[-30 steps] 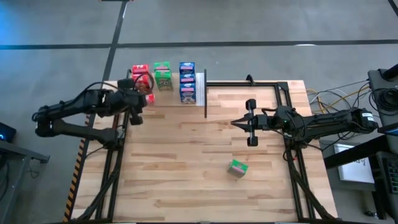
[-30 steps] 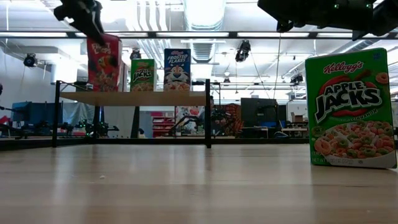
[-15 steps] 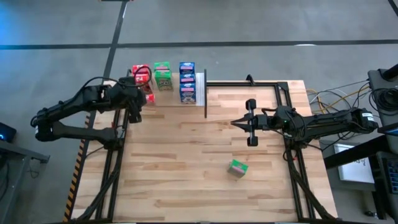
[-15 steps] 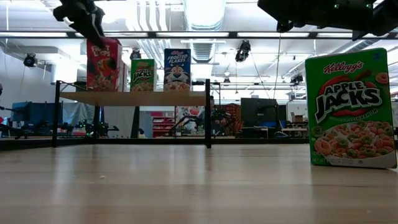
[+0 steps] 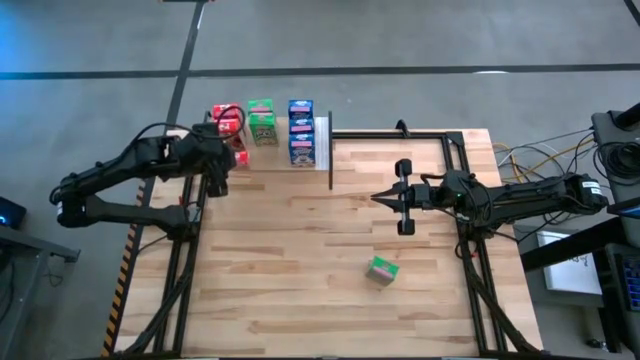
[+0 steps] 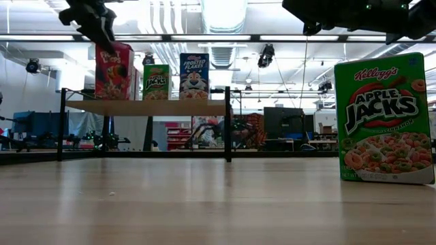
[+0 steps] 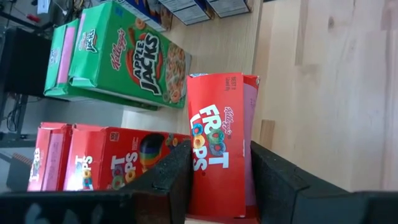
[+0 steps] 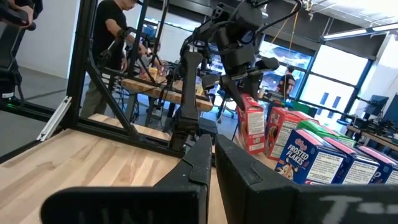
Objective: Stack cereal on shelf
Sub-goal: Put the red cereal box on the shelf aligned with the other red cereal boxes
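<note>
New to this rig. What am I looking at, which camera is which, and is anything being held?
Two robot arms work at a wooden table. One camera looks down from overhead, one sits at tabletop height, and one rides on each wrist. The left gripper holds a red cereal box at the shelf, beside more red, green and blue boxes already there. The right gripper waits shut and empty over the middle of the table. One green cereal box stands alone on the table, near the low camera. People show in the room behind.
</note>
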You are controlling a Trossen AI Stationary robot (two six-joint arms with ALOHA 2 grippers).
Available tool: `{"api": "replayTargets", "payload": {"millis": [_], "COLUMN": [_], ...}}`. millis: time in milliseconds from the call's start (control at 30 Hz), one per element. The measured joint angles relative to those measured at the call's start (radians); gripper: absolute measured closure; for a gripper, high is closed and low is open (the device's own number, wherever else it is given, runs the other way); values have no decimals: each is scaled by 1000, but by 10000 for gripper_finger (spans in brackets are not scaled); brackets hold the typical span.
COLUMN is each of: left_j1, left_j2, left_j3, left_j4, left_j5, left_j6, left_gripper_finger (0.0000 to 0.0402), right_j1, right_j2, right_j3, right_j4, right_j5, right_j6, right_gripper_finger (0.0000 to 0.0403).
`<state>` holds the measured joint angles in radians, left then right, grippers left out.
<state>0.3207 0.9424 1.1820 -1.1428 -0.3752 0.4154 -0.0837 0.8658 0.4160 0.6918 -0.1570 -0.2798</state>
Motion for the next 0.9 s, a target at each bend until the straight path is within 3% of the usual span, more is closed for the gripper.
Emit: {"api": "replayTargets", "payload": {"millis": [533, 900], "left_j1": [5, 5], "left_j2": [4, 3], "left_j3": [0, -1], "left_j4": [0, 1], "left_j5": [-4, -93], "left_j6": [1, 12], "left_gripper_finger": [274, 220], "right_j1": [0, 0], "right_j2": [0, 0], "right_j3": [0, 0], "right_j4": [0, 0], "right_j5": [0, 0], "right_j6": [10, 10], "right_gripper_finger": [390, 390]}}
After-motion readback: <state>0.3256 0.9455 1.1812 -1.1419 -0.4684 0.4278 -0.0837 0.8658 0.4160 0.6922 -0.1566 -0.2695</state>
